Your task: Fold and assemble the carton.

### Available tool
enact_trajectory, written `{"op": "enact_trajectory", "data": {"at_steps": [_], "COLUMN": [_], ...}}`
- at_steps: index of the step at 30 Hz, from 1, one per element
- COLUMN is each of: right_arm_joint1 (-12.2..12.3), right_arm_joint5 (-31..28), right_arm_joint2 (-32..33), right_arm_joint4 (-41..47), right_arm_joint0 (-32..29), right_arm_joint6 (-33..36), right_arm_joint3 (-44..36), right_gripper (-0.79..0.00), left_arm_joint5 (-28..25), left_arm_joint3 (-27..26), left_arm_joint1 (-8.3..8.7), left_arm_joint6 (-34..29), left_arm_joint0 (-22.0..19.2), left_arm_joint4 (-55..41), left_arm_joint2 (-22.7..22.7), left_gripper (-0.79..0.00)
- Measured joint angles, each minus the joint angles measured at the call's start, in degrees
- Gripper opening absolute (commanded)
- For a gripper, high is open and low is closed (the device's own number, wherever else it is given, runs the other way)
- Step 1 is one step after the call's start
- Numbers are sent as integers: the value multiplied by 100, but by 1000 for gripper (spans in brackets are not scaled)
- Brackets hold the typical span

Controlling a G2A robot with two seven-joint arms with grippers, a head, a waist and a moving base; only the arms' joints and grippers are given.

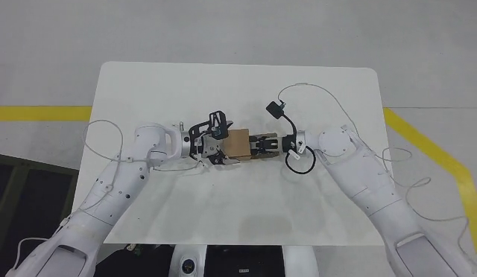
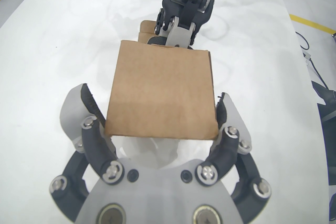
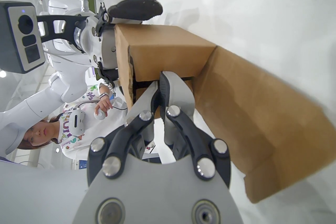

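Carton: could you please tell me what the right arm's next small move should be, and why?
Probably ease the right gripper back out of the open end of the carton. Its shut jaws sit in that opening, where the big flap beside them stands open and would fold onto them; the left gripper is open around the far end.

Lab hall: yellow floor tape (image 1: 45, 113)
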Motion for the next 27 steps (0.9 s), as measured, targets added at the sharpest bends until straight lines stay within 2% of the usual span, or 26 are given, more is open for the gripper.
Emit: {"op": "enact_trajectory", "data": {"at_steps": [16,22,27], "right_arm_joint1": [-98,93,322], "right_arm_joint5": [-294,-173,118], "right_arm_joint2": [-97,357,910], "right_arm_joint4": [193,-29,-139], "right_arm_joint0": [73,38,-173], "right_arm_joint6": [174,388,703], "right_arm_joint3": [239,155,-259], "right_gripper": [-785,-785,-785], "left_arm_joint5": [16,5,-7], "left_arm_joint3": [-31,-18,-9], "left_arm_joint1": [-4,-4,3], "left_arm_joint6": [-8,7,28], "left_arm_joint0": [41,10,9], "left_arm_joint4": [-65,-57,-23], "left_arm_joint2": [-11,-33,-62], "left_gripper": [0,0,0]}}
